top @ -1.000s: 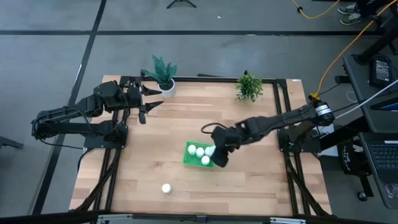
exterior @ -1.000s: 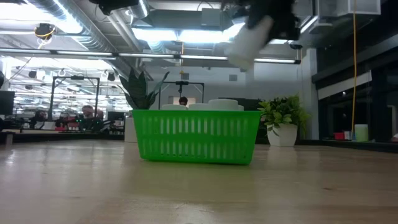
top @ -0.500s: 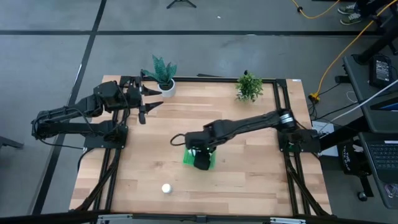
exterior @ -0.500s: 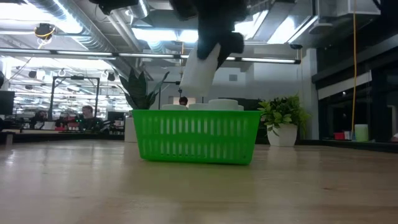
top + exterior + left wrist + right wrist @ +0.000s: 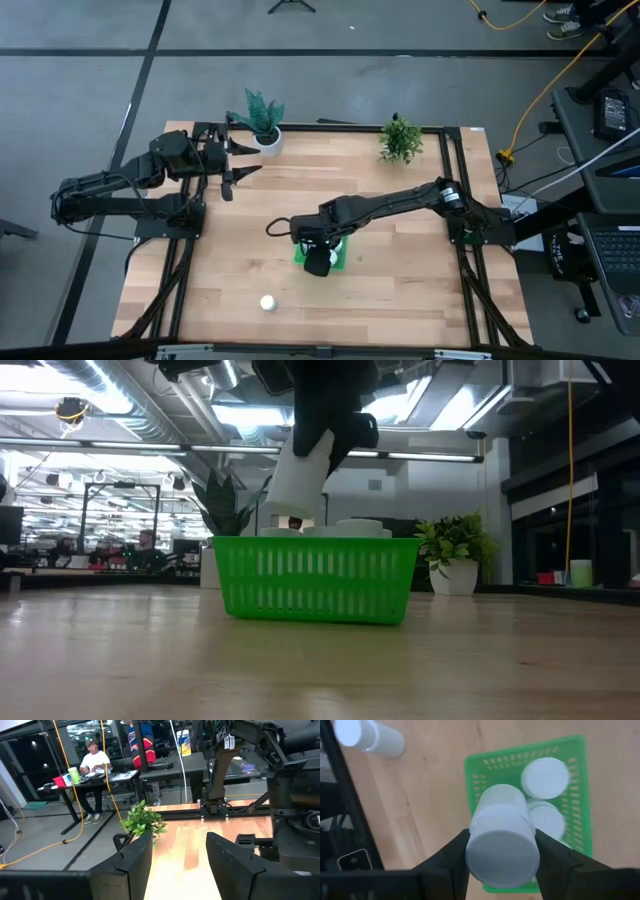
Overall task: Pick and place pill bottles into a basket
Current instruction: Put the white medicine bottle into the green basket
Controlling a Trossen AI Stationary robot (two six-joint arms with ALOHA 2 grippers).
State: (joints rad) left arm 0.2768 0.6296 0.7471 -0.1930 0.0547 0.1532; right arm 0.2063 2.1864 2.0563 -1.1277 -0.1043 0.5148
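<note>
White bottle (image 5: 504,840), smooth and cylindrical, is clamped between the right gripper's (image 5: 318,262) fingers (image 5: 451,856) and hangs tilted over the basket's (image 5: 584,785) 7 o'clock corner, above at least three capped bottles (image 5: 545,778) already inside; a lone bottle (image 5: 267,302) stands on the wood table (image 5: 400,300) at 7 o'clock from the basket. Risk, as judged: released this near the slotted green plastic wall, the slick, tilted bottle could strike the rim or a cap below and roll out. Left gripper (image 5: 240,160) waits parted near the 11 o'clock corner.
</note>
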